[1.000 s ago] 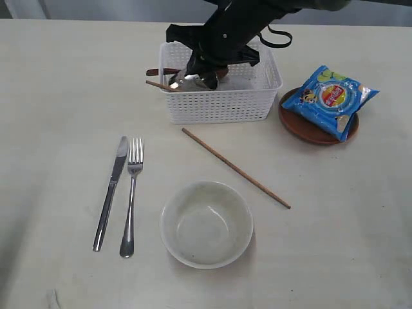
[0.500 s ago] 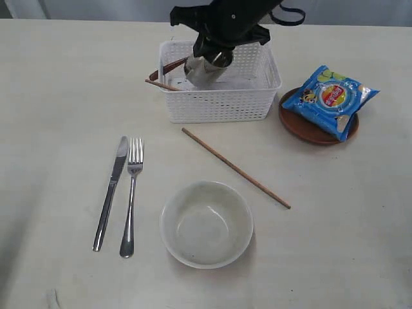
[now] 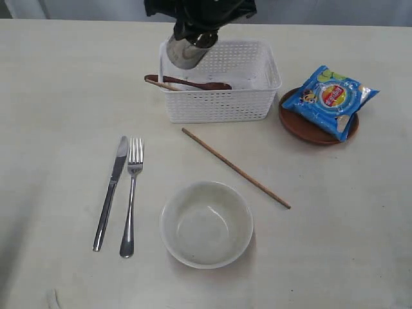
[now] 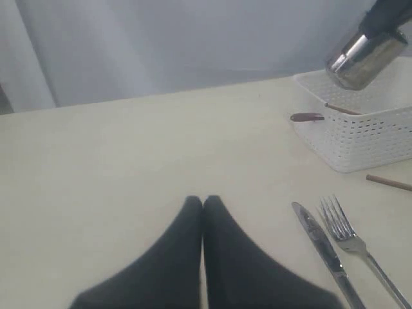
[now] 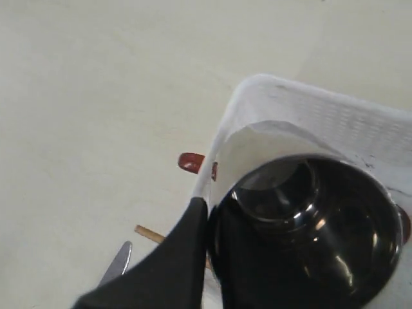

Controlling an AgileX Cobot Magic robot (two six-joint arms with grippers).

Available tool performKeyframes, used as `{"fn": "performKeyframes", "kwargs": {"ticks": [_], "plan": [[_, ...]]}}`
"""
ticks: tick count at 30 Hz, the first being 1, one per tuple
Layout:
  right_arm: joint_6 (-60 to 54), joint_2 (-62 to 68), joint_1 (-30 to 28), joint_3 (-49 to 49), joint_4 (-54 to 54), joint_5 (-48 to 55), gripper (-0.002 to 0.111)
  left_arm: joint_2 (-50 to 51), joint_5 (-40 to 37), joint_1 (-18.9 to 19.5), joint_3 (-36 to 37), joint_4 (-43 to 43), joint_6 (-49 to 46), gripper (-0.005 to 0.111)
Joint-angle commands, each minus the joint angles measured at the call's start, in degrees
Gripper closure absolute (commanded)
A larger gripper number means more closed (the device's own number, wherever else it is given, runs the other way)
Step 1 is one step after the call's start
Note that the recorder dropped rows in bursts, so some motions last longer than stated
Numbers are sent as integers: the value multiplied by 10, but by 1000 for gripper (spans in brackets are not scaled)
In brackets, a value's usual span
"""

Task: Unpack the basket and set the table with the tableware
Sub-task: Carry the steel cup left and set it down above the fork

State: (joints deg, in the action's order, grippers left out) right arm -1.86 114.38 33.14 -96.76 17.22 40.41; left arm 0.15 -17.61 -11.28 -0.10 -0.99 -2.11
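Hanging tilted over the basket's [image 3: 219,106] left end, the cup [image 3: 184,54] is clamped in the right gripper [image 3: 194,37]. A spoon [image 3: 193,84] and a chopstick [image 3: 161,84] lie across the basket, which sits near the table's [image 3: 58,84] far edge. The second chopstick [image 3: 235,167], knife [image 3: 111,193], fork [image 3: 131,193] and bowl [image 3: 168,207] lie toward the near edge. The left gripper [image 4: 203,203] hovers pressed closed over the table's left side.

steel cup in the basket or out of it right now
Out: the steel cup hangs tilted, gripped by the right gripper, above the basket rim; the spoon lies inside.
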Motion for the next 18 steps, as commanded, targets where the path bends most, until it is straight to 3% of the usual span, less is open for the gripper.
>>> {"fn": "performKeyframes", "kwargs": {"ticks": [1, 18], "plan": [[43, -8, 47, -41, -79, 4, 109, -2, 5, 0, 1, 2, 2, 107], [85, 87, 190, -198, -190, 107, 109, -2, 5, 0, 1, 2, 2, 107]]}}
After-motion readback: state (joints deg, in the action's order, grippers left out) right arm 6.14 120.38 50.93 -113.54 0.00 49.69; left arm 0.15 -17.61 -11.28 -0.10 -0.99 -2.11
